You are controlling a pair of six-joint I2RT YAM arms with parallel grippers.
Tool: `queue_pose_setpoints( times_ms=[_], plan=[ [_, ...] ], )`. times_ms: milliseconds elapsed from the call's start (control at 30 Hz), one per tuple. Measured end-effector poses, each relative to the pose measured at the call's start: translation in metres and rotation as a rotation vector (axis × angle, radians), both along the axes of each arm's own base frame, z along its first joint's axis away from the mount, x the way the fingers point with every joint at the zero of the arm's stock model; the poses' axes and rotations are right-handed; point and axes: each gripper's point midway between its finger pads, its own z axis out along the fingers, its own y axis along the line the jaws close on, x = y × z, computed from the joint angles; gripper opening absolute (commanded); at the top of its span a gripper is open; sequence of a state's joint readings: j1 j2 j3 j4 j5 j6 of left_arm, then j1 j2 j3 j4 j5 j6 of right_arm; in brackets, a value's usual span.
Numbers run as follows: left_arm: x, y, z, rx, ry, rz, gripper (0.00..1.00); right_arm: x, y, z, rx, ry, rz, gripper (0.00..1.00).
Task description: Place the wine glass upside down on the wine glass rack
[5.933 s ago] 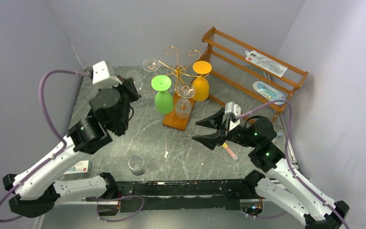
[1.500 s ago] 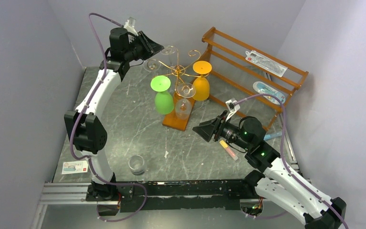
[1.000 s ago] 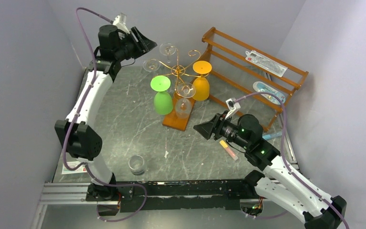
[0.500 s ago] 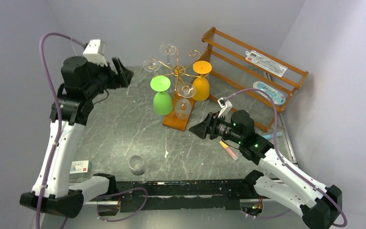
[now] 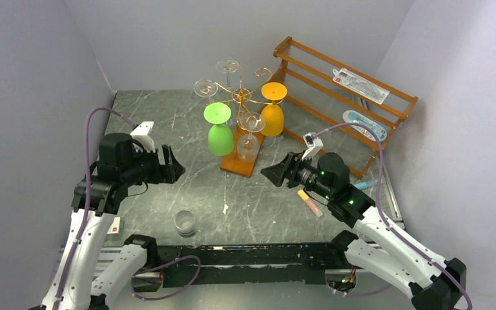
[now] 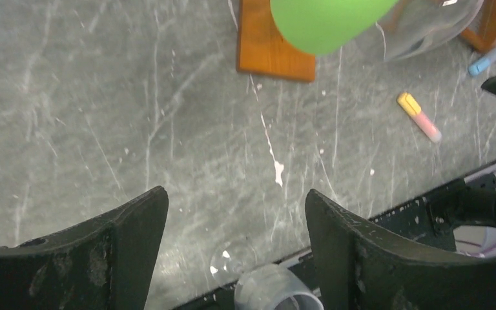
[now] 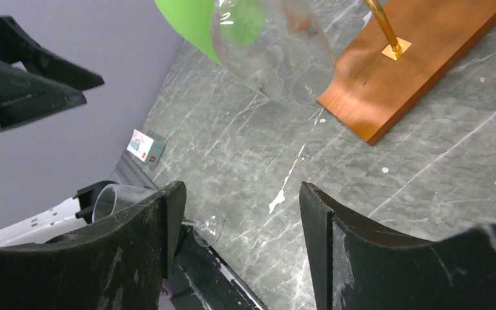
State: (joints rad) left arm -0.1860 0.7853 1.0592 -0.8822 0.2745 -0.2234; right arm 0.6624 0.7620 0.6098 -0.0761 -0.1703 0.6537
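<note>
A clear wine glass [image 5: 185, 223] stands upright at the table's front edge; its bowl [image 7: 113, 197] and foot [image 7: 210, 226] show in the right wrist view, and its foot [image 6: 232, 258] in the left wrist view. The gold wire wine glass rack [image 5: 240, 95] stands on its wooden base [image 5: 236, 165] at the back. It carries a green glass [image 5: 219, 129], an orange glass [image 5: 272, 110] and three clear ones, all upside down. My left gripper [image 5: 171, 166] [image 6: 236, 200] hangs open and empty left of the rack. The right gripper [image 5: 268, 175] [image 7: 240, 194], open and empty, hovers right of the base.
A brown slatted shelf [image 5: 349, 84] with packets stands at the back right. A pink-and-yellow marker [image 5: 310, 203] and a blue one [image 5: 365, 184] lie under the right arm. A small card [image 5: 106, 226] sits at the front left. Grey walls close in on three sides.
My left gripper opened, left a clear glass hanging on the rack's back arm, then swung down and back to the left middle of the table. The right gripper widened slightly.
</note>
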Motion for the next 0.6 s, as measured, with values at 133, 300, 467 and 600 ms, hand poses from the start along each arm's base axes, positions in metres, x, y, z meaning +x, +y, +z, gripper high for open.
queue_pose_setpoints(
  times_ms=[133,300,467,600],
  plan=[
    [-0.018,-0.004,-0.012,-0.027,0.057,-0.019,0.72,0.003,-0.004,-0.003,-0.008,0.001,-0.03,0.69],
    [-0.035,-0.009,-0.008,-0.066,0.062,-0.051,0.79,0.008,-0.005,-0.01,-0.022,0.02,-0.053,0.69],
    [-0.044,-0.018,-0.029,-0.099,0.117,-0.096,0.81,0.01,-0.004,-0.022,-0.037,0.054,-0.062,0.7],
    [-0.047,-0.025,-0.056,-0.129,0.212,-0.116,0.82,0.011,-0.003,-0.029,-0.046,0.072,-0.064,0.7]
  ],
)
